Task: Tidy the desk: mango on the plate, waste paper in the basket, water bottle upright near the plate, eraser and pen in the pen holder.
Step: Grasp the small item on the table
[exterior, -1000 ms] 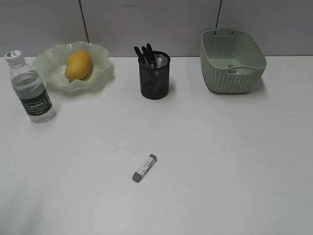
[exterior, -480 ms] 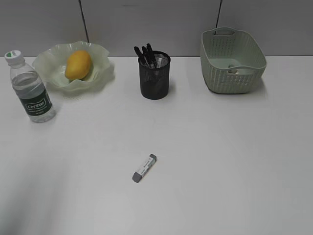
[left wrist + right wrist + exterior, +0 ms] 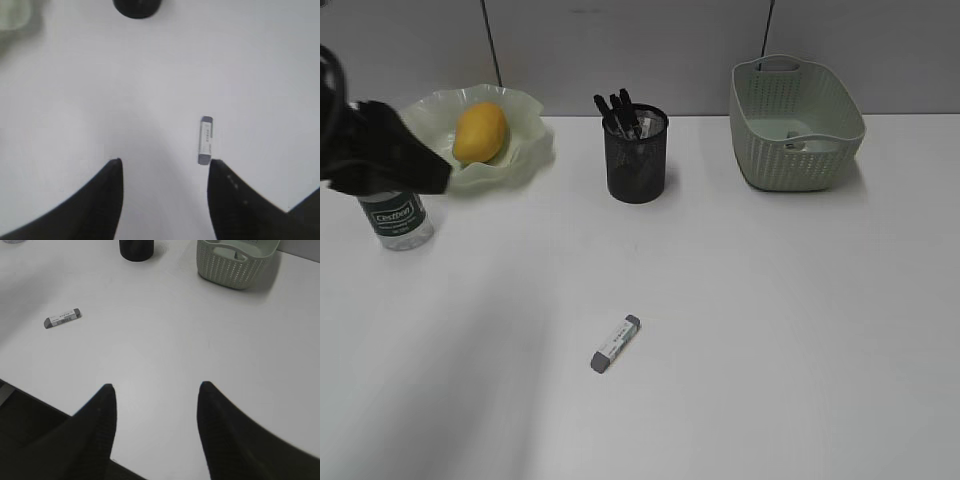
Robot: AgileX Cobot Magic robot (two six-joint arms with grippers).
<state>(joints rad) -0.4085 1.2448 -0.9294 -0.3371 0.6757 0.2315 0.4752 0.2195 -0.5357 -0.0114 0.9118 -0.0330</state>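
Your left hand [image 3: 165,162] hangs above the white counter [image 3: 770,300] with its two dark fingers [image 3: 112,172] spread wide and nothing between them. In the left wrist view the eraser [image 3: 205,140] lies flat just ahead of the right-side fingertip, a grey-ended stick in a white sleeve, apart from both fingers. In the exterior view the same eraser [image 3: 615,343] rests alone near the middle of the counter, set at a slant, well clear of everything else.

Your left arm [image 3: 375,150] shows as a blurred black mass at the left edge of the exterior view, covering the upper part of the water bottle [image 3: 395,218]; the bottle's dark green label and clear base show below it, upright beside the plate [image 3: 535,135]. The mango [image 3: 480,132] sits in that pale green ruffled plate at the back left.

The black mesh pen holder [image 3: 636,160] stands at the back centre with black pens [image 3: 620,112] poking out of it. To its right is the pale green woven-pattern basket [image 3: 800,160]; a small pale object lies inside, too small to identify.

Your right hand [image 3: 155,390] is likewise open and empty, fingers apart over bare counter, with the eraser [image 3: 62,318] off to its left and the basket [image 3: 232,270] ahead.
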